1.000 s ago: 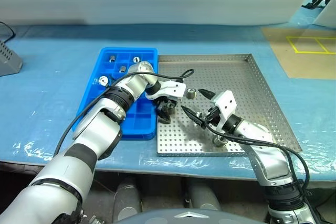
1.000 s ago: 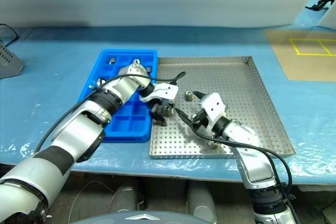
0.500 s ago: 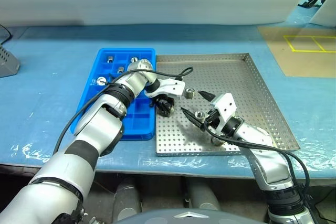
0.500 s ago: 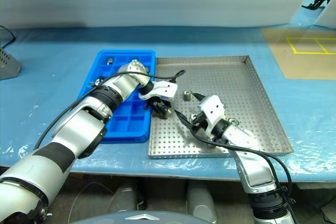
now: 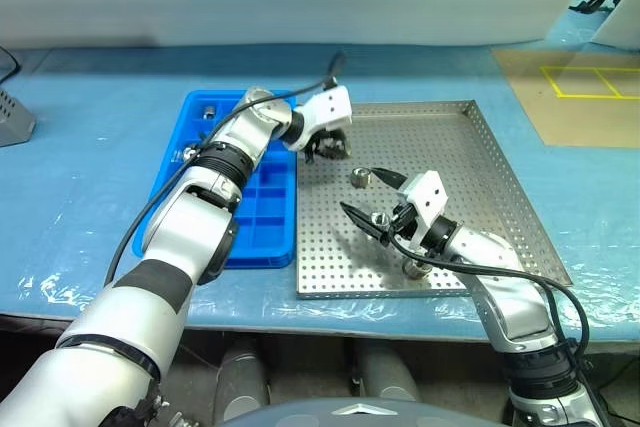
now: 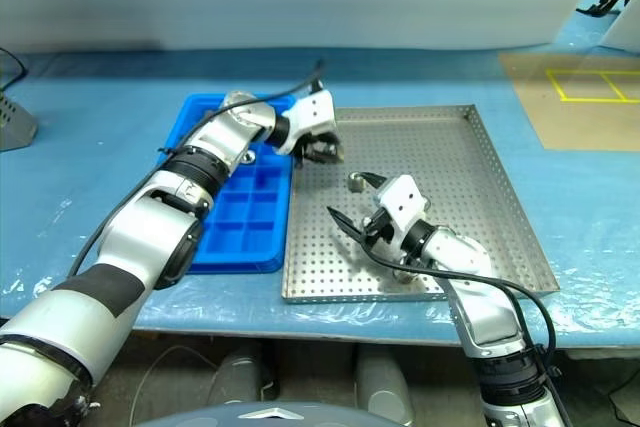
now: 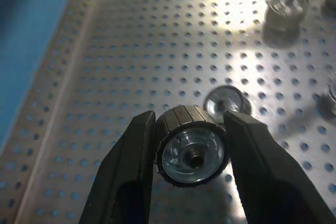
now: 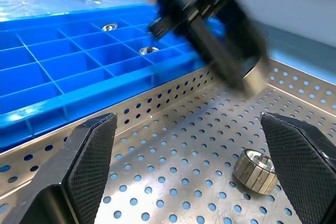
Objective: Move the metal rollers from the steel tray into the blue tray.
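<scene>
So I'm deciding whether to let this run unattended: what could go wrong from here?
The left gripper pinches a roller by its ribbed side, above the steel tray; it could slip before reaching the blue tray. The right gripper is open low among loose rollers and could knock them.

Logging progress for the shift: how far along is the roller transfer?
Done: a few small silver metal rollers sit in the blue compartment tray. In hand: the left claw grips one roller above the perforated steel tray. Left: at least three rollers remain there.
</scene>
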Controlling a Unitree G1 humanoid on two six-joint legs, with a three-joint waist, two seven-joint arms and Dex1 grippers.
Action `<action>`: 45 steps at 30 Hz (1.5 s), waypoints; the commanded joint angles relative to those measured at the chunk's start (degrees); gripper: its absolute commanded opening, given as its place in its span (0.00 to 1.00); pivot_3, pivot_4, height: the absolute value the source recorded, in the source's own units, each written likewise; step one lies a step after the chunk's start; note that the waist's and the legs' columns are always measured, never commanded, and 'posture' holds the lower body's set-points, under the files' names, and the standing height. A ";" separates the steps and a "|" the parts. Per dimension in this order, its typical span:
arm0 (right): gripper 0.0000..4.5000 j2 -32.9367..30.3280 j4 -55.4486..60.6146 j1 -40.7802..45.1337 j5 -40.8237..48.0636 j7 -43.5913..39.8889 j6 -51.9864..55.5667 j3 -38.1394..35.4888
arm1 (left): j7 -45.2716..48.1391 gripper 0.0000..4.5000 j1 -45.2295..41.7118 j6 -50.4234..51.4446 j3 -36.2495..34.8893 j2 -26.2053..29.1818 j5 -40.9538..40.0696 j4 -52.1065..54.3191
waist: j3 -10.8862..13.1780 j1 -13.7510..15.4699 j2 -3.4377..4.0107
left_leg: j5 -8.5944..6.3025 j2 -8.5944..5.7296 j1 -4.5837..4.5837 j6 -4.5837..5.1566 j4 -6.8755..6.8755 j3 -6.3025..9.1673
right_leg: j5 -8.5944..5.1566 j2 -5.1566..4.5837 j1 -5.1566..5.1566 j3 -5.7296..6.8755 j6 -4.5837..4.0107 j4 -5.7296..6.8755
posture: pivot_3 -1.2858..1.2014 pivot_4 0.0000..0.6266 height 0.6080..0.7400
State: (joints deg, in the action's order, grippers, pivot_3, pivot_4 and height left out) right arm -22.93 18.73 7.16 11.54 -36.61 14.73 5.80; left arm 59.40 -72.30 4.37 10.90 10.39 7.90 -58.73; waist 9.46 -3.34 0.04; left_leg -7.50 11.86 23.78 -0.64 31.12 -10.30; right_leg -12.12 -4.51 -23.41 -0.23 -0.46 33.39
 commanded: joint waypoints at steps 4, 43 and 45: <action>1.00 -0.87 -1.49 3.39 1.76 -3.53 -1.36 -0.19 | -17.99 0.37 0.21 4.01 -12.82 1.38 -8.41 10.66 | 0.04 0.38 0.00 | 0.00 0.01 0.00 0.00 0.02 0.03 | 0.00 0.01 -0.01 0.03 0.00 0.04 | 0.38 0.24 1.00; 1.00 -1.58 -10.25 12.19 3.25 -15.35 -0.73 1.95 | -56.54 0.37 63.22 18.90 -23.22 -1.80 -12.21 75.74 | 0.10 4.96 -0.09 | 0.14 0.13 0.17 -0.04 -0.04 0.18 | -0.03 0.07 -0.14 0.21 0.03 0.13 | 0.48 0.24 1.00; 1.00 -1.58 -10.14 12.13 3.20 -15.38 -0.72 2.10 | -56.51 0.37 64.38 19.83 -22.98 -2.05 -12.77 75.46 | 0.10 5.11 -0.09 | 0.14 0.13 0.16 -0.04 -0.04 0.18 | -0.03 0.07 -0.14 0.21 0.03 0.13 | 0.48 0.24 1.00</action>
State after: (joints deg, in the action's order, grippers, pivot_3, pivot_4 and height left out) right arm -24.33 7.63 18.33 13.73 -51.63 14.39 8.03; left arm 3.27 -8.53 23.78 -11.69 8.37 -4.33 14.36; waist 9.55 1.77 -0.05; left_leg -7.36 11.99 23.94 -0.68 31.08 -10.13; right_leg -12.15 -4.44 -23.56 -0.02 -0.43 33.52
